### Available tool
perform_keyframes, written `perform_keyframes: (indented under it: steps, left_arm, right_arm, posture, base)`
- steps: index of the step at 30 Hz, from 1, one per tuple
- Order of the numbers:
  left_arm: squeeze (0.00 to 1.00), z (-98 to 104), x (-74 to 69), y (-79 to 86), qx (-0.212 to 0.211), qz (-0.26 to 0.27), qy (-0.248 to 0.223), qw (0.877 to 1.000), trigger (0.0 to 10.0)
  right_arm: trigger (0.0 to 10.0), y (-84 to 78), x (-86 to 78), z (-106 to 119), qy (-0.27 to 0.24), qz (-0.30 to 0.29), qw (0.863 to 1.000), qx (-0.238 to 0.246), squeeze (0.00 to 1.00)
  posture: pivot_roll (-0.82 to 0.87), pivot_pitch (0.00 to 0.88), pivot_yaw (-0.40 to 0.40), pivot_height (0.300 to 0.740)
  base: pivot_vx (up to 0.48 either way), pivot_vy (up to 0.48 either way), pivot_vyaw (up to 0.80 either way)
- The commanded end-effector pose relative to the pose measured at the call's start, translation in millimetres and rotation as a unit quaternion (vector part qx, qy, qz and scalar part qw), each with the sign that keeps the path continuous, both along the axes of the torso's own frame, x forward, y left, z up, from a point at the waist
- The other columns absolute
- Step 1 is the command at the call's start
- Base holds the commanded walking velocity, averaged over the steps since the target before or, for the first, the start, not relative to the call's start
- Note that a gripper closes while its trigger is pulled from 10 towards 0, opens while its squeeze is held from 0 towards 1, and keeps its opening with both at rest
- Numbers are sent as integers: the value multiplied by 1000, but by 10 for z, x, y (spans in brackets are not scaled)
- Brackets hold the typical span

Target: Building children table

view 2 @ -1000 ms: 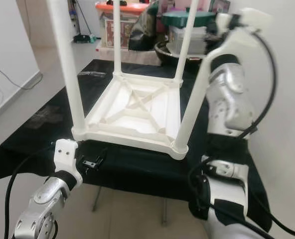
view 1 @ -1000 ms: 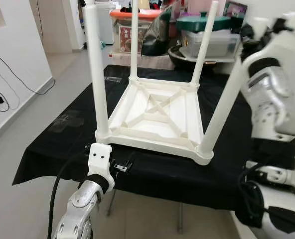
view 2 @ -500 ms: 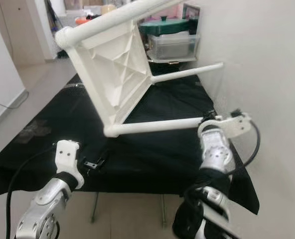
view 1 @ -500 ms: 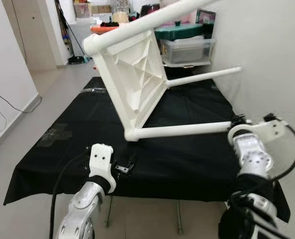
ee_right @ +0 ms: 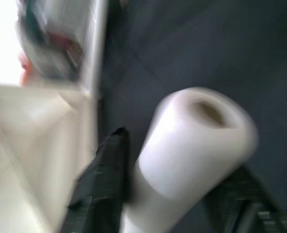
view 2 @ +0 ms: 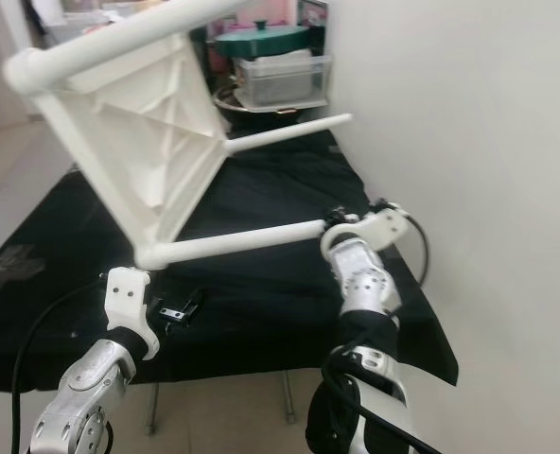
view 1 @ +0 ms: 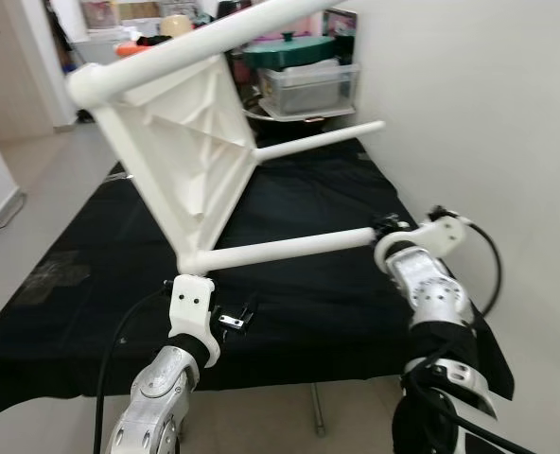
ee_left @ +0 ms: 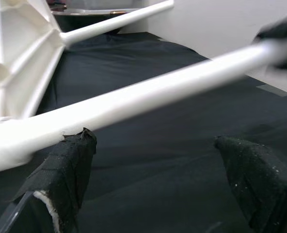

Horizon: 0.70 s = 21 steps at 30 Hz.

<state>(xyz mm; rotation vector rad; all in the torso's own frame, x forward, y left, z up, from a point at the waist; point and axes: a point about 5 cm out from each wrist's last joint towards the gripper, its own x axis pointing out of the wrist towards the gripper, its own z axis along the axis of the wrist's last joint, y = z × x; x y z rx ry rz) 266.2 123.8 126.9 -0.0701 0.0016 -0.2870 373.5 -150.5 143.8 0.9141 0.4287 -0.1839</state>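
The white plastic children table (view 1: 181, 142) is tipped on its side above the black-covered worktable (view 1: 337, 312), its ribbed underside facing right. My right gripper (view 1: 386, 227) is shut on the end of its lowest leg (view 1: 289, 248). The right wrist view shows that leg's hollow tip (ee_right: 197, 141) between the black fingers (ee_right: 102, 179). My left gripper (view 1: 233, 317) is open at the worktable's front edge, just below the table's lowest corner and not touching it. In the left wrist view the leg (ee_left: 148, 94) runs above the spread fingers (ee_left: 71, 160).
A white wall (view 1: 488, 113) stands close along the worktable's right side. Plastic storage boxes with a green lid (view 1: 304, 80) are stacked behind the far edge. Open floor (view 1: 34, 180) lies to the left.
The children table has gone from standing upside down, legs up, to lying tipped on its side. My right gripper has come down low with the leg. My left gripper has stayed put.
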Motion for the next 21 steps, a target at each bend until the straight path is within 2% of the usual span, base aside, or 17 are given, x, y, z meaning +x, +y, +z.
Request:
perform_keyframes:
  steps: [1,2,4,6,9,16,21]
  left_arm:
    - [0,-34,5,11,1,5,10,1000,10000]
    - [0,-34,5,11,1,5,10,1000,10000]
    - [0,-38,5,10,1,6,11,1000,10000]
    - [0,-38,5,10,1,6,11,1000,10000]
    - [0,-48,-3,-8,1,3,13,1000,10000]
    - [0,-52,-12,-15,0,1,15,1000,10000]
    - [0,-53,-13,-14,-1,1,15,1000,10000]
  right_arm:
    - [10000,199,-281,-631,159,42,986,-39,1000]
    - [10000,199,-281,-631,159,42,986,-39,1000]
    - [10000,67,-325,-659,166,-5,986,-30,1000]
    - [10000,67,-325,-659,166,-5,986,-30,1000]
    - [10000,-52,-392,-686,179,-48,983,-4,1000]
    - [10000,-68,-440,-527,152,-42,987,16,1000]
    - [10000,-82,-495,-502,149,-43,988,21,1000]
  posture:
    - [53,0,-62,740]
    - [53,0,-62,740]
    - [47,0,-61,740]
    - [47,0,-61,740]
    - [41,0,-57,740]
    - [31,0,-52,740]
    - [30,0,-55,740]
  base:
    - [0,0,0]
    - [0,0,0]
    - [0,0,0]
    - [0,0,0]
    - [0,0,0]
    - [0,0,0]
    - [0,0,0]
